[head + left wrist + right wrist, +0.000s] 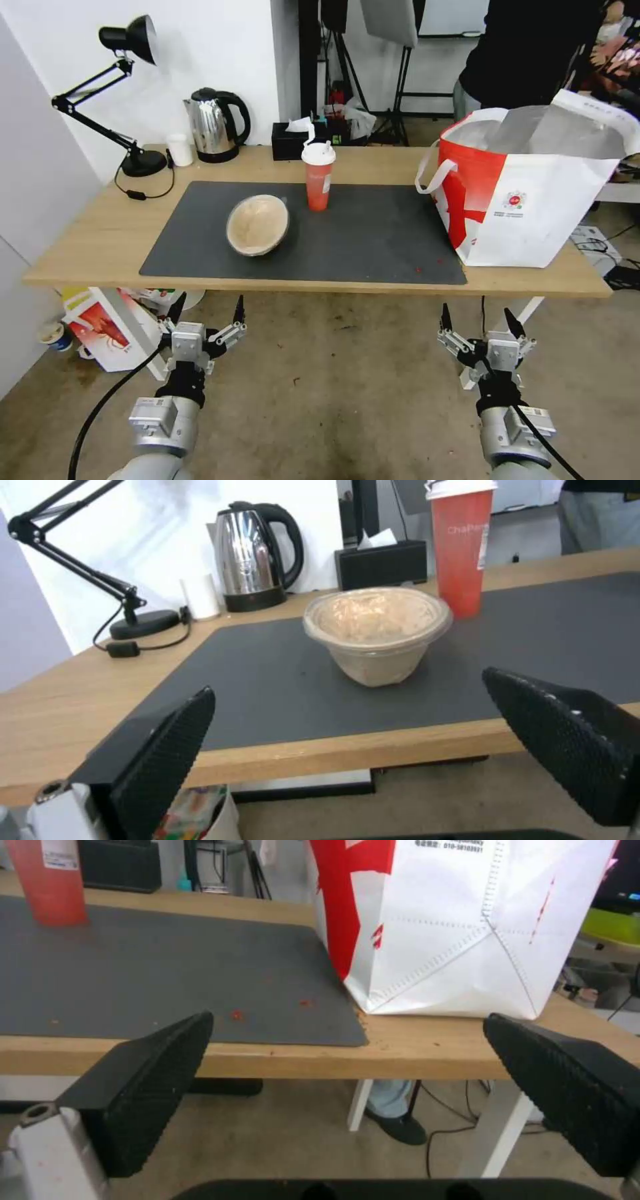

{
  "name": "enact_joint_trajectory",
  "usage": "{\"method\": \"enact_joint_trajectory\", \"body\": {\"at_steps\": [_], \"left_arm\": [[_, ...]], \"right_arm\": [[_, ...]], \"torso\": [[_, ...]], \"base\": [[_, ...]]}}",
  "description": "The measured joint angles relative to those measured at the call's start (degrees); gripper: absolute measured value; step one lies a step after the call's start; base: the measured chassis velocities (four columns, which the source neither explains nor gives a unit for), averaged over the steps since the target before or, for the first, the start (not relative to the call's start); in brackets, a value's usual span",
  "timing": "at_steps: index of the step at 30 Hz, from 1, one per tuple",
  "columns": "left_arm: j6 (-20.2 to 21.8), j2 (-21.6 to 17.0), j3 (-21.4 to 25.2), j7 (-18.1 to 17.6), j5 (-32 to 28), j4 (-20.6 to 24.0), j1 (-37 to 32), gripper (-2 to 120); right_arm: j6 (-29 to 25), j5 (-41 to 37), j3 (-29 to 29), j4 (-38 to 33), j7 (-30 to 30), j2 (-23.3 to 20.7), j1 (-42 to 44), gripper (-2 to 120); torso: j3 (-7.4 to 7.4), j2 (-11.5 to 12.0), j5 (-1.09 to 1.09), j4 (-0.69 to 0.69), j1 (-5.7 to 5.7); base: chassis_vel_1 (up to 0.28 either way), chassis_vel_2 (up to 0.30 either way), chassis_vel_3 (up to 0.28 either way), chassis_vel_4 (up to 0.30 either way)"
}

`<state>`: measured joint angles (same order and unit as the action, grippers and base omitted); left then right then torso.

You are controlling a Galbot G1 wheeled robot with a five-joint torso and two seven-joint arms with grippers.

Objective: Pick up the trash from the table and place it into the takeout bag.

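Observation:
Two pieces of trash stand on the table [93,253]. A deep beige bowl [257,225] [377,630] sits upright on the dark mat, left of centre. Behind it to the right is a red cup with a white lid [318,176] [461,545] [45,880]. The takeout bag [527,187] [440,925], red and white with a silvery lining, stands open at the table's right end. My left gripper [207,312] [347,715] hangs open below the table's front edge, level with the bowl. Open too, my right gripper [478,320] [347,1040] waits below the front edge near the bag.
A steel kettle [213,127], a black desk lamp [127,93], a white cup [179,149] and a black tissue box [293,140] line the table's back edge. A smaller bag with a crayfish picture [107,330] stands on the floor under the left end. A person stands behind the takeout bag.

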<state>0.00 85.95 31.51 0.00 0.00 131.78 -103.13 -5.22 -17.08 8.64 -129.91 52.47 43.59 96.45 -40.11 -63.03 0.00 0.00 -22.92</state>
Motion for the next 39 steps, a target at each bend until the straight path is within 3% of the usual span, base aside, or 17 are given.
{"method": "enact_joint_trajectory", "body": {"at_steps": [26,39], "left_arm": [[0.00,0.00,0.00,0.00,0.00,0.00,0.00,100],[0.00,0.00,0.00,0.00,0.00,0.00,-0.01,100]], "right_arm": [[-2.18,1.61,0.19,0.58,-1.62,-0.18,-0.14,100],[-1.72,1.73,4.72,-5.97,-2.51,-2.61,4.92,100]], "torso": [[0.00,0.00,0.00,0.00,0.00],[0.00,0.00,0.00,-0.01,0.00]], "base": [[0.000,0.000,0.000,0.000],[0.000,0.000,0.000,0.000]]}}
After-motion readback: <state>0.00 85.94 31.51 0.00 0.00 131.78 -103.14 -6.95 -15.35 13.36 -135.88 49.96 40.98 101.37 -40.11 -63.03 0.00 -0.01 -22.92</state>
